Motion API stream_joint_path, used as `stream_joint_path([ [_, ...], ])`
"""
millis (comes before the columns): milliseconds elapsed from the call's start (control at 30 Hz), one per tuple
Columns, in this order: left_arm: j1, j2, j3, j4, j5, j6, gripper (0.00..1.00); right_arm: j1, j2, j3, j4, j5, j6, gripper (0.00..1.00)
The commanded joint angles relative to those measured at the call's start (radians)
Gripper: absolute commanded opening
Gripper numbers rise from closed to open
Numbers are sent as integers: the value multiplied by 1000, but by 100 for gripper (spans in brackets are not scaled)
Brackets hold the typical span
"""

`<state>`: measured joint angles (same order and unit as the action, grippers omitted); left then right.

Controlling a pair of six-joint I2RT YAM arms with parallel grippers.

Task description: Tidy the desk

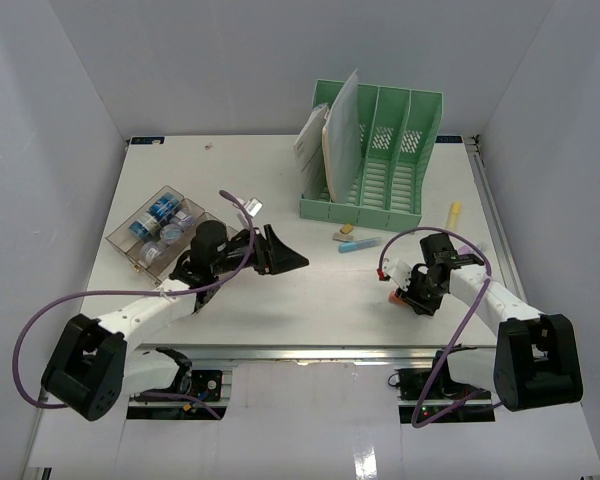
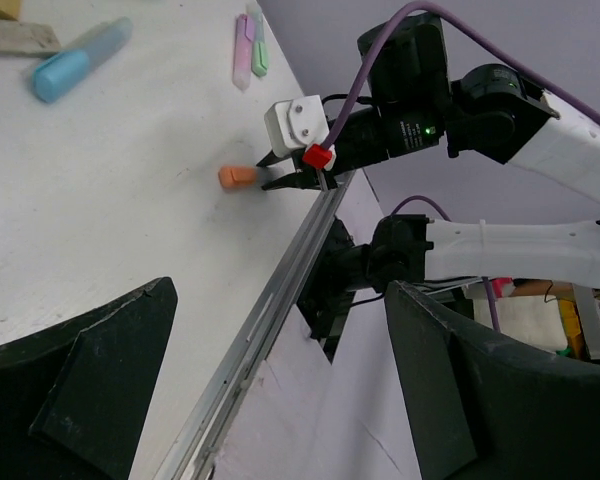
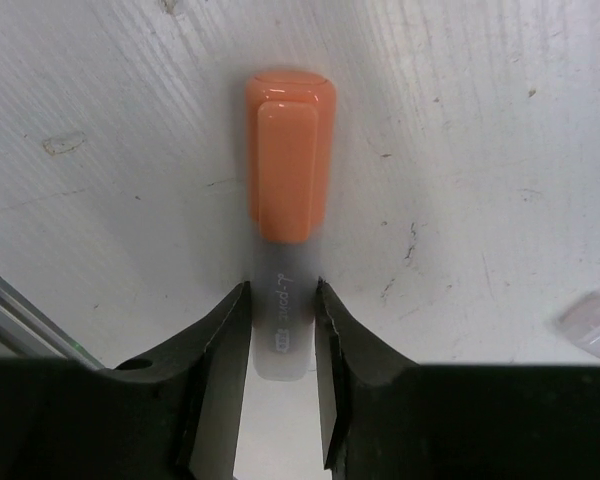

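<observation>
pickup step: right gripper (image 3: 280,295) pinched on the clear barrel of the orange highlighter (image 3: 288,160) lying lower right on the desk (image 1: 310,300) that fills the top view, left gripper (image 1: 270,252) gaping wide and empty, next is probably a clean straight lift

- Top view: overhead, behind the bases, covering the whole desk (image 1: 320,300).
- Left wrist: raised, facing the right arm (image 2: 500,110).
- Right wrist: close above the orange highlighter (image 3: 288,160), which all three views share.
</observation>
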<state>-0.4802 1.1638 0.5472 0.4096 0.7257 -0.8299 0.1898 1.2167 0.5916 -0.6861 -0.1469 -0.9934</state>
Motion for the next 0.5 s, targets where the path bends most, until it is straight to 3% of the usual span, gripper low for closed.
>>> stream_joint_path([
  [0, -84, 68, 7, 135, -137, -118, 95, -3, -9, -29, 78, -53, -14, 19],
  [267, -223, 212, 38, 260, -332, -216, 93, -3, -66, 84, 34, -206, 84, 8],
  [467, -299, 342, 138, 305, -421, -236, 93, -3, -62, 199, 30, -369, 219, 8],
])
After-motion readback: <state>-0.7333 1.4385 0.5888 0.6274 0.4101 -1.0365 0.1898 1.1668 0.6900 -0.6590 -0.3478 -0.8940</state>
